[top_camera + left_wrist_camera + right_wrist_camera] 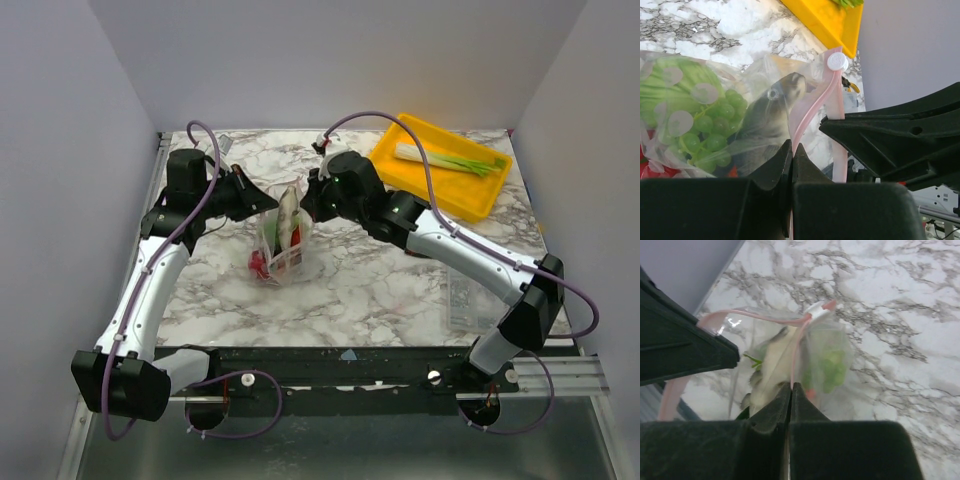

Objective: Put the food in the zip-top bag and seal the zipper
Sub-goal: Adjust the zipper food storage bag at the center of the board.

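We note the left gripper (791, 149) and right gripper (790, 388) each clamped tight on the zipper (812, 107), its pink edges held apart, mouth up; the zip-top bag (281, 243) stands mid-table holding green and red food (715, 135); a leek (445, 158) lies in the yellow tray (460, 196).
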Motion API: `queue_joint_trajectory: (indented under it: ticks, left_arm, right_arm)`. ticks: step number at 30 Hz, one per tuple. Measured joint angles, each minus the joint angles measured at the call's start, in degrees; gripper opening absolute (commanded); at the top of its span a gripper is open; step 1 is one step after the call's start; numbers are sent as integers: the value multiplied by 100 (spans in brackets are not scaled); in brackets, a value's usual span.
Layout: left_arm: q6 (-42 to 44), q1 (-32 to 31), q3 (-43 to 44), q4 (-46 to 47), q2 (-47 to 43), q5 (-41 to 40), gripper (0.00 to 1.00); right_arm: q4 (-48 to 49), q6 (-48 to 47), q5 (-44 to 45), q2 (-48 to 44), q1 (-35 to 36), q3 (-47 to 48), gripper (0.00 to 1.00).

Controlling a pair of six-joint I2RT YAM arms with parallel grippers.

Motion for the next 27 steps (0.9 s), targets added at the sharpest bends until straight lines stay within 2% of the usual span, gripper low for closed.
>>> queue_joint_trajectory:
  ticks: [4, 7, 11, 16, 20, 27]
  left_arm:
    - [190, -74, 280, -243, 7, -9, 0]
    - [396, -162, 614, -411, 28, -22, 0]
    - [723, -319, 1123, -514, 278, -15, 0]
    - [1187, -481, 1318, -809, 693, -109, 0]
    - [1261, -625, 1384, -1167, 791, -168, 0]
    - [1274, -1080, 1545, -1674, 684, -286, 0]
  right_arm:
    - [175, 352, -501, 48, 0, 236, 0]
    - [695, 717, -671, -7, -2, 155, 1]
    - [2063, 866, -621, -334, -4, -796, 1]
    - [3045, 833, -428, -713, -4, -1847, 0]
    - [3021, 1032, -57, -748, -2, -1867, 1]
    - [2245, 2011, 374, -1008, -2, -1443, 0]
